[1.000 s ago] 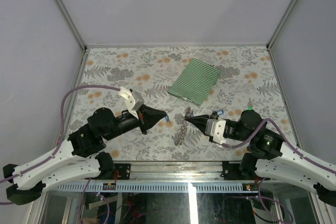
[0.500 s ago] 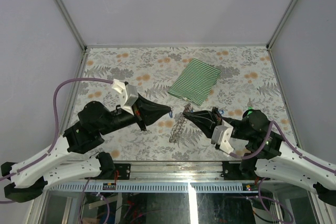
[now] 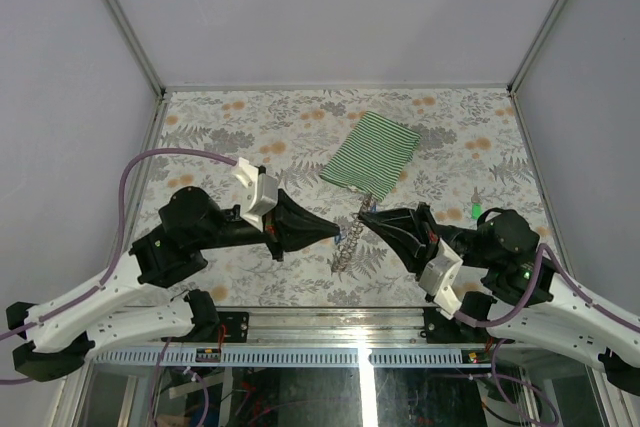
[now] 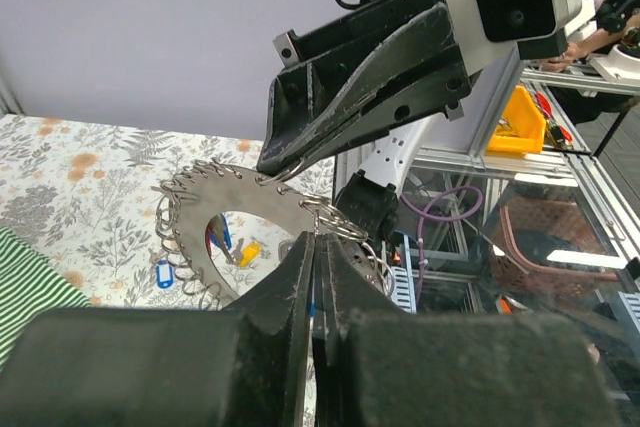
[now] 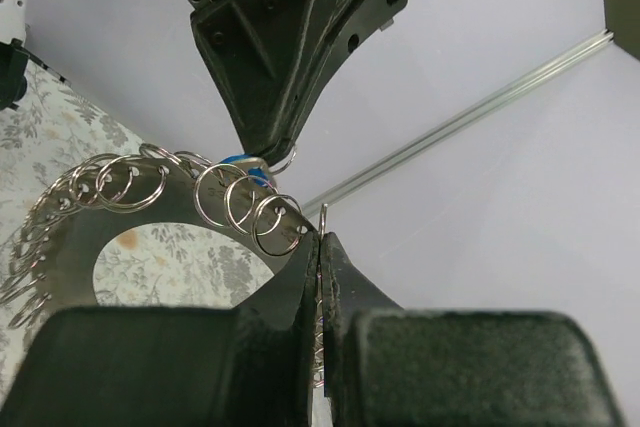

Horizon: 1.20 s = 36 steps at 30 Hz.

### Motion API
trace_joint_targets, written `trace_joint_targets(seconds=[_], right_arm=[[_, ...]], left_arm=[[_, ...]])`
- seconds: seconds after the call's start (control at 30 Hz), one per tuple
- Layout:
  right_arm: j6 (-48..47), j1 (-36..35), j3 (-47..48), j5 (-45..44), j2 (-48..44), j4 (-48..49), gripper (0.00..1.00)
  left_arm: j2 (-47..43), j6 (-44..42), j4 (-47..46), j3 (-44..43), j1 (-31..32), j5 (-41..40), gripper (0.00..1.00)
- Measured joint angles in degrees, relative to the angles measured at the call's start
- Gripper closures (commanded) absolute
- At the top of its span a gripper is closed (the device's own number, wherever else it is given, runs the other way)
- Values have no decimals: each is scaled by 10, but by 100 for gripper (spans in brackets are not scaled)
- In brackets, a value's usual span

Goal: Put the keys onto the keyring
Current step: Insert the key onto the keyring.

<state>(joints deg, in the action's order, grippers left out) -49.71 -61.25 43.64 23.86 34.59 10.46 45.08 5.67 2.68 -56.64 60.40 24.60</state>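
The keyring, a grey ring edged with several small wire loops, hangs above the table between both grippers. My right gripper is shut on its upper edge; in the right wrist view its jaws pinch the keyring. My left gripper is shut on a blue key, and its tip touches the keyring beside the right gripper. A blue key and a yellow key lie on the table below the ring.
A green-and-white striped cloth lies at the back centre of the floral table. Grey walls with metal frame posts stand on three sides. Purple cables loop off both arms.
Both grippers have risen and closed in on each other. The right one has lifted the keyring and tilted it up; the left one has moved right with the blue key to the ring.
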Motion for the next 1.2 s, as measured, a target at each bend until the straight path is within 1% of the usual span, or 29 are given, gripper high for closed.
trace_joint_targets(seconds=[0.37, 0.73, 0.9, 1.0, 1.2], right_arm=[[-114, 0, 12, 16, 1, -54, 100], [-146, 0, 12, 23, 6, -54, 100], [-141, 0, 16, 20, 20, -54, 100], [-120, 0, 28, 9, 30, -54, 100], [-17, 0, 74, -24, 54, -56, 100]], left_arm=[[16, -13, -1, -10, 0, 22, 100], [14, -16, -4, -10, 0, 9, 100], [9, -16, -24, -8, 0, -10, 100], [3, -16, -41, -4, 0, -29, 100], [-10, -12, -70, 13, 0, -68, 100]])
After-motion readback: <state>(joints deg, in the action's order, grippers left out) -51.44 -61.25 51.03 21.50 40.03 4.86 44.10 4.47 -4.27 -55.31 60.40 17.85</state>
